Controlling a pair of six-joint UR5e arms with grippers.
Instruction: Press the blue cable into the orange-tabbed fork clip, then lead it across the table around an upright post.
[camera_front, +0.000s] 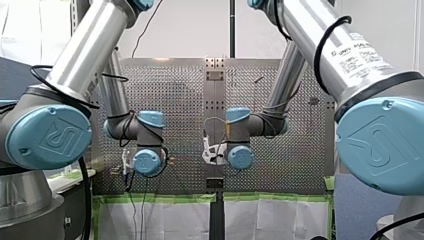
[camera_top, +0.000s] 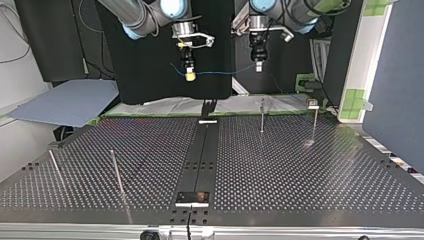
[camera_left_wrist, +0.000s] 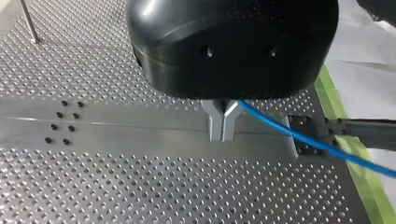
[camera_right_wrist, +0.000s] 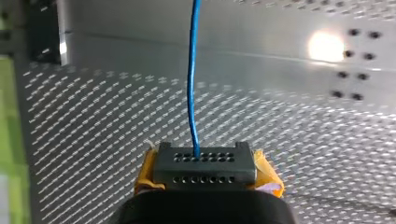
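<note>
Your left gripper and right gripper both pinch the thin blue cable aloft; clipping and rounding an upright metal post apparently remain.

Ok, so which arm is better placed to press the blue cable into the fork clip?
Probably my right. The right pincer and left pincer both grip the blue cable, but the right one hangs almost over the fork clip on the centre strip; the left one is further to the side.
</note>
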